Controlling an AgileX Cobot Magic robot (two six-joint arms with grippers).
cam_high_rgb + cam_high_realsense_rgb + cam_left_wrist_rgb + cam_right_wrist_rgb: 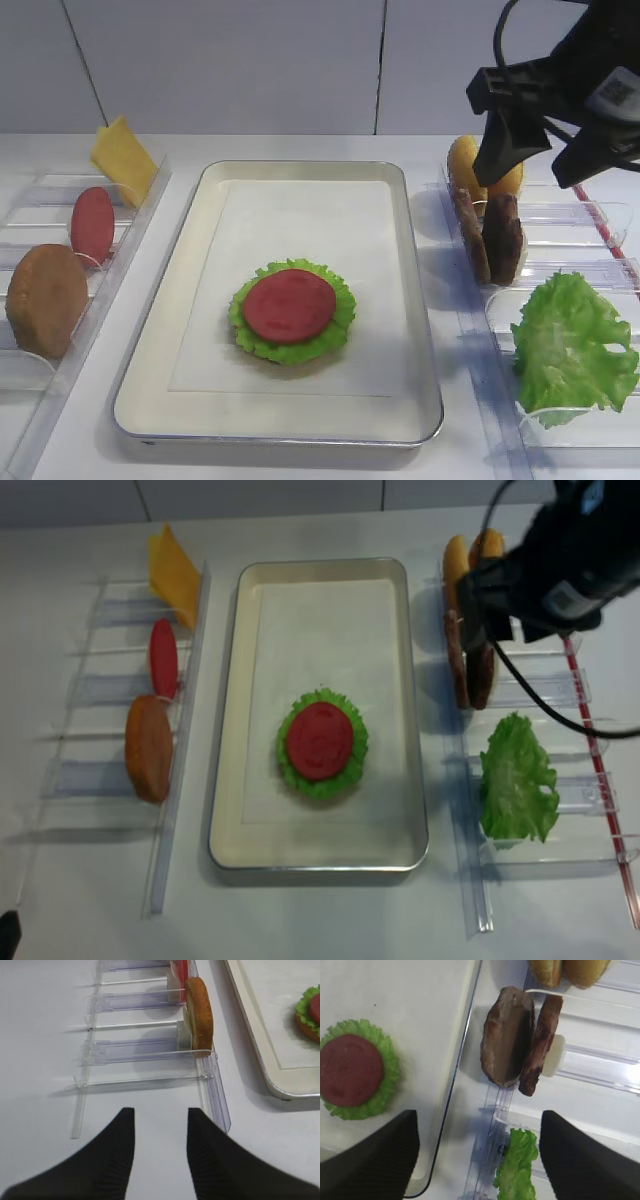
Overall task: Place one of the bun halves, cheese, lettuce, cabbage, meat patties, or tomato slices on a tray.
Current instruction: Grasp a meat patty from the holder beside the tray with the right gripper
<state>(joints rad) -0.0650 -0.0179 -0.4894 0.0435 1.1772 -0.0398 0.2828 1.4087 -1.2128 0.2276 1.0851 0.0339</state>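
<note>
Our right end effector (477, 1152) is hovering wide open and empty; the meat patties (520, 1042) are standing on edge in their rack just ahead of it, faces sideways.

The lettuce (291, 312) and tomato slice (290, 304) hide the bun (only an edge shows).

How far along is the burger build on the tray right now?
Done: on the tray sits a stack with lettuce and a tomato slice on top. In hand: nothing; the right end effector hangs open above the two meat patties standing in the right rack. Left: grasp a patty and place it on the tray.
</note>
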